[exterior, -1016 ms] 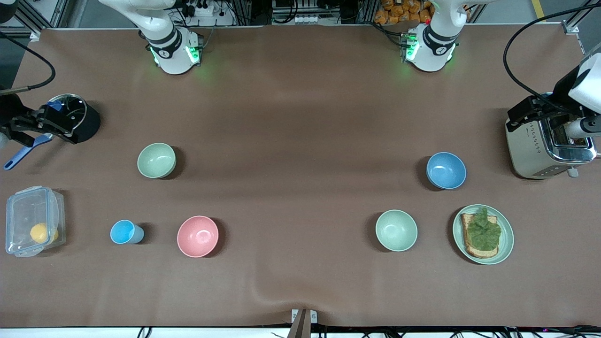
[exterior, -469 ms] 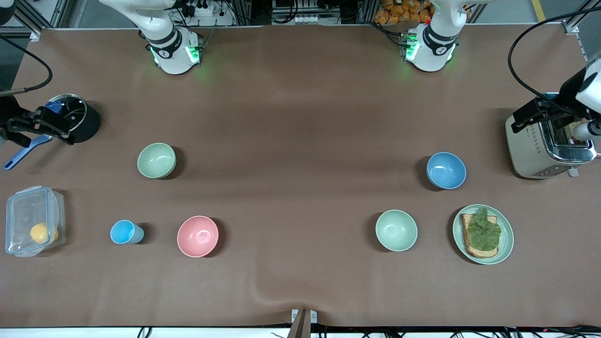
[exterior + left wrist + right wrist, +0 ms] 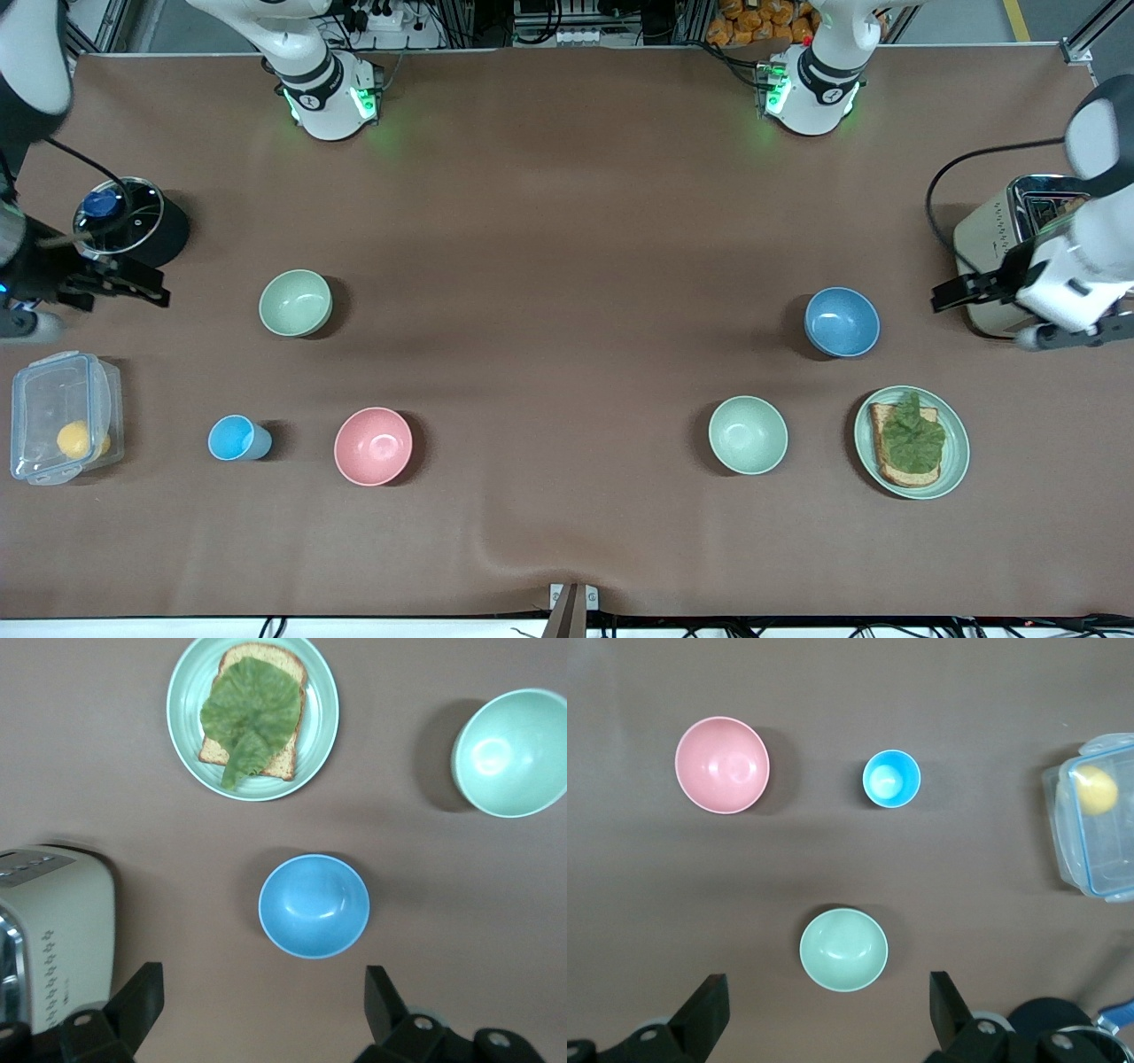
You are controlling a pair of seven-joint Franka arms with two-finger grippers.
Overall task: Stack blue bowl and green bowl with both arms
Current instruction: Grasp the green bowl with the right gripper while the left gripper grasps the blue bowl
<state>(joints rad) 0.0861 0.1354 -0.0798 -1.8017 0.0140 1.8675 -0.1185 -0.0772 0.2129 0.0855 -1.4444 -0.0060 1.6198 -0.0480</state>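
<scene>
Both hands have their fingers spread wide, nothing in them. Left hand hangs over the desk between the toaster and the blue bowl, which sits around 3 o'clock on the desk. Right hand hangs by the pot, and the green bowl is at 9 o'clock. We'd say drop each hand over the nearest bit of rim, one finger inside. The arms cover part of the toaster and pot.
</scene>
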